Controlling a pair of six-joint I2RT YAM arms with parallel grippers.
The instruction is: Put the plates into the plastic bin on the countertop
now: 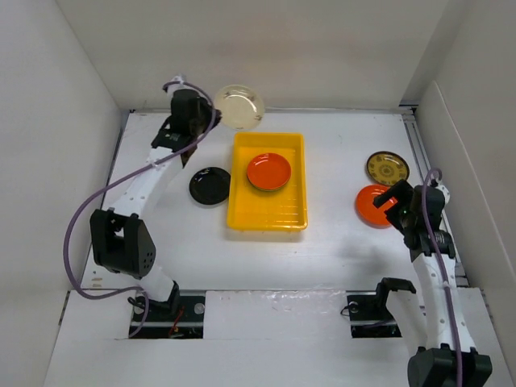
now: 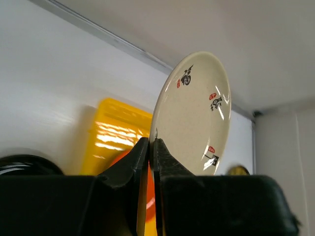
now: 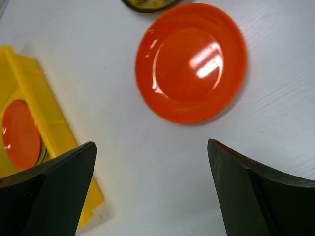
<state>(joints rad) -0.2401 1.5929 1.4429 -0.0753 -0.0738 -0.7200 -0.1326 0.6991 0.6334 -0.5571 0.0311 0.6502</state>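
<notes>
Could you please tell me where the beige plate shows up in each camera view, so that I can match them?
Top external: the beige plate is at upper centre-left, by the back wall, just beyond the yellow bin.
Left wrist: it fills the centre-right, its rim clamped in the left end effector.
Right wrist: not in it.
Shared landmark: the yellow bin, at centre in top external, lower left in left wrist and the left edge in right wrist.

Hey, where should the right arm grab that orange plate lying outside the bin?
Probably its upturned rim, at the edge nearest the open right gripper, coming down tilted from above. The orange plate lies flat on the countertop, so only the rim offers a lip.
</notes>
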